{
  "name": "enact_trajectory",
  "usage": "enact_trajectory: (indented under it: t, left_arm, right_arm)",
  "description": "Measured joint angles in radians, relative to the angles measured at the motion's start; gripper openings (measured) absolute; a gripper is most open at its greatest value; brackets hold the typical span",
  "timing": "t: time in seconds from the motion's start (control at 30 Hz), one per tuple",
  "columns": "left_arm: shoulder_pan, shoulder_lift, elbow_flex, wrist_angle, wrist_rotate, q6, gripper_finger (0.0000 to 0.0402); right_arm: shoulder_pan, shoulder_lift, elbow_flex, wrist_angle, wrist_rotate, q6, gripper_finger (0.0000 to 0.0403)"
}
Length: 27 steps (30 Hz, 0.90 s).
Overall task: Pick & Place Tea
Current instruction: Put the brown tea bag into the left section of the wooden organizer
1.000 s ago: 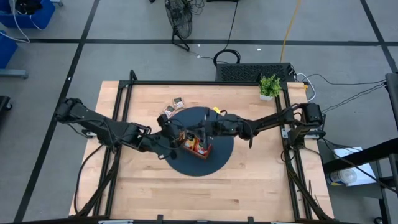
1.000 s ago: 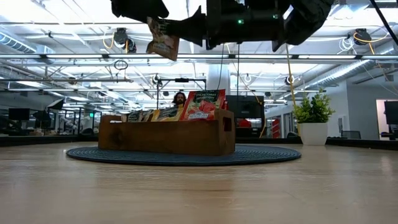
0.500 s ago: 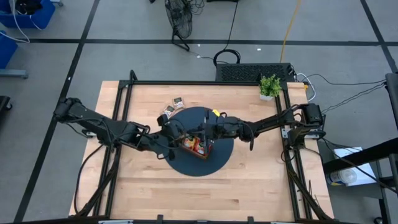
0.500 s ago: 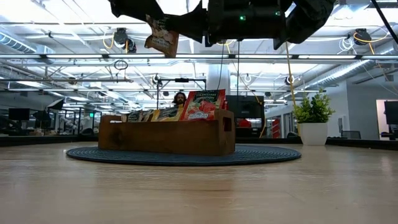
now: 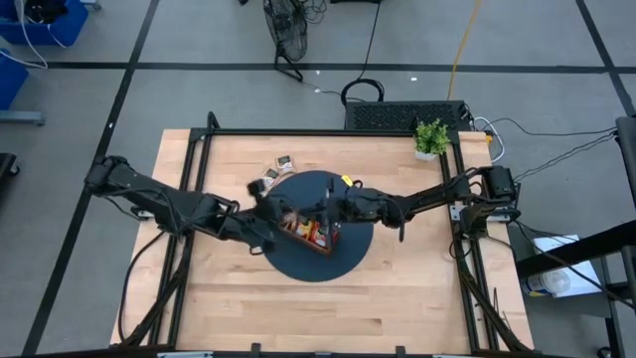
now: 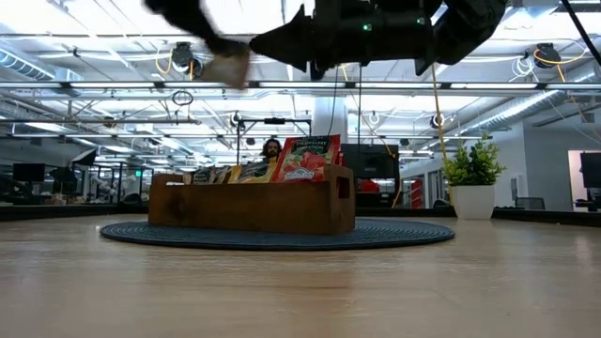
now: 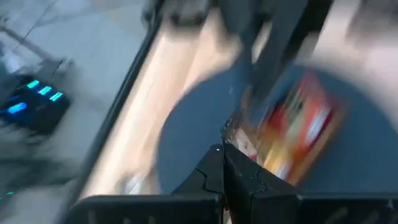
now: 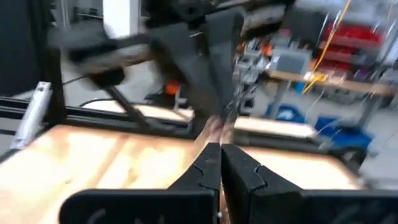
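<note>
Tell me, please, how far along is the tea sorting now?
Done: several sachets stand in the wooden tray. In hand: the left gripper, shut, seems to carry one sachet above the tray; the right gripper waits shut over it. Left: at least two loose sachets on the table beyond the mat.

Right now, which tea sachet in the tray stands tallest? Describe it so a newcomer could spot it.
Find the round dark mat in the middle of the table, then the wooden tray sitting on it. In the low view, toward the tray's end on the potted plant side, the red sachet sticks up well above the rim; its neighbours are darker and lower.
</note>
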<state>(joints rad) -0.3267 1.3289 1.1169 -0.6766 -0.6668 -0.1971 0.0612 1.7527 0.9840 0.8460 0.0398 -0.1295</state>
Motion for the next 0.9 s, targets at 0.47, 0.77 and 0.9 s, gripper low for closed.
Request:
enact_trajectory:
  t: [0.47,0.77,0.9]
  left_arm:
    - [0.110,-0.023,-0.251,0.060,0.280,0.473,0.0002]
    - [0.246,-0.024,-0.398,0.296,0.439,0.677,0.0002]
    - [0.300,-0.024,-0.431,0.392,0.532,0.721,0.0003]
  right_arm:
    - [0.041,0.000,-0.001,-0.087,-0.018,0.111,0.0008]
    - [0.068,0.000,-0.001,-0.087,-0.017,0.090,0.0008]
    - [0.068,0.000,-0.001,-0.089,-0.014,0.091,0.0007]
